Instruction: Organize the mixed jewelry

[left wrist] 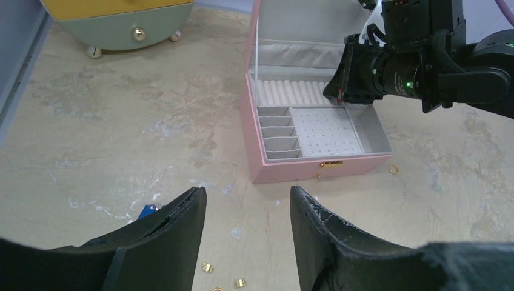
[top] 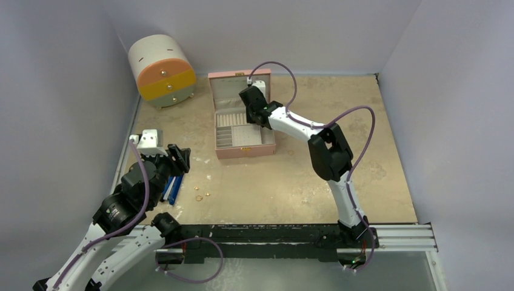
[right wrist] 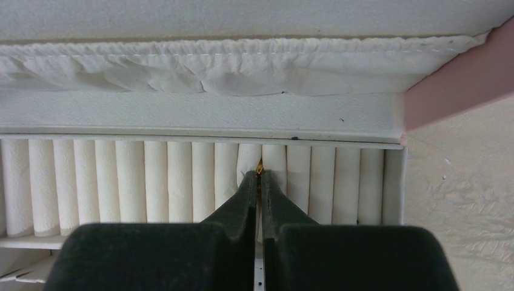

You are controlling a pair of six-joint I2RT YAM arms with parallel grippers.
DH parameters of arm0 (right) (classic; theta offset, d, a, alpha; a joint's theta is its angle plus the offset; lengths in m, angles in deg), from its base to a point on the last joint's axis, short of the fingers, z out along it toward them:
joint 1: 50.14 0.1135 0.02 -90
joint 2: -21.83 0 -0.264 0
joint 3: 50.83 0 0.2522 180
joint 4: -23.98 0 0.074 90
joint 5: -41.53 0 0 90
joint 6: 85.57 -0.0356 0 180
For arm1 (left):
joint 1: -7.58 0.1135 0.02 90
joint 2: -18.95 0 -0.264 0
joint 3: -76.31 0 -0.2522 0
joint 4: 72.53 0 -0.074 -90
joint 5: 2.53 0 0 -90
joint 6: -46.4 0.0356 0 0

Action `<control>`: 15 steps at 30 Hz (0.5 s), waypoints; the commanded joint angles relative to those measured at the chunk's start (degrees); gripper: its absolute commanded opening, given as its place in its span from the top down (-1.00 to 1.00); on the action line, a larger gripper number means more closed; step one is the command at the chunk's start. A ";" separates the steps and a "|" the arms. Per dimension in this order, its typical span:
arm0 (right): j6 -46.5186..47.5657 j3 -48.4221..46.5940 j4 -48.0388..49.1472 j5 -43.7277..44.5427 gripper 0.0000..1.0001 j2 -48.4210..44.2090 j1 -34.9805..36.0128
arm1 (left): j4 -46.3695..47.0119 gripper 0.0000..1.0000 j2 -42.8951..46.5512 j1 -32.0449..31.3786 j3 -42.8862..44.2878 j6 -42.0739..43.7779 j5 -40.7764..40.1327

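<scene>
The bench (top: pixel 291 188) carries an open pink box (top: pixel 245 150). Over its back row of white rolls (right wrist: pixel 151 182) the right hand (right wrist: pixel 259 174) is closed, apparently pinching a tiny gold piece (right wrist: pixel 260 165) between two rolls. The left hand (left wrist: pixel 246 193) hangs open above the bench. Gold studs (left wrist: pixel 207 267) lie just below it, and a gold ring (left wrist: pixel 394 169) lies beside the box's front corner.

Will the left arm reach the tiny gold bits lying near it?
Probably yes. The gold bits lie on bare table just below the open left fingers, with nothing over them; being so tiny, they may be hard to pinch.
</scene>
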 commanded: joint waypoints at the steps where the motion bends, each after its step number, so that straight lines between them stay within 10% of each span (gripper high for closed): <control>1: -1.88 2.21 -1.90 0.39 1.00 1.03 -0.34 | 2.60 -0.05 -0.43 -0.19 -0.03 1.02 -0.94; 15: -0.55 0.75 -3.06 1.43 0.39 -7.60 -0.37 | 2.41 -0.06 -0.55 -0.18 0.08 1.11 -1.10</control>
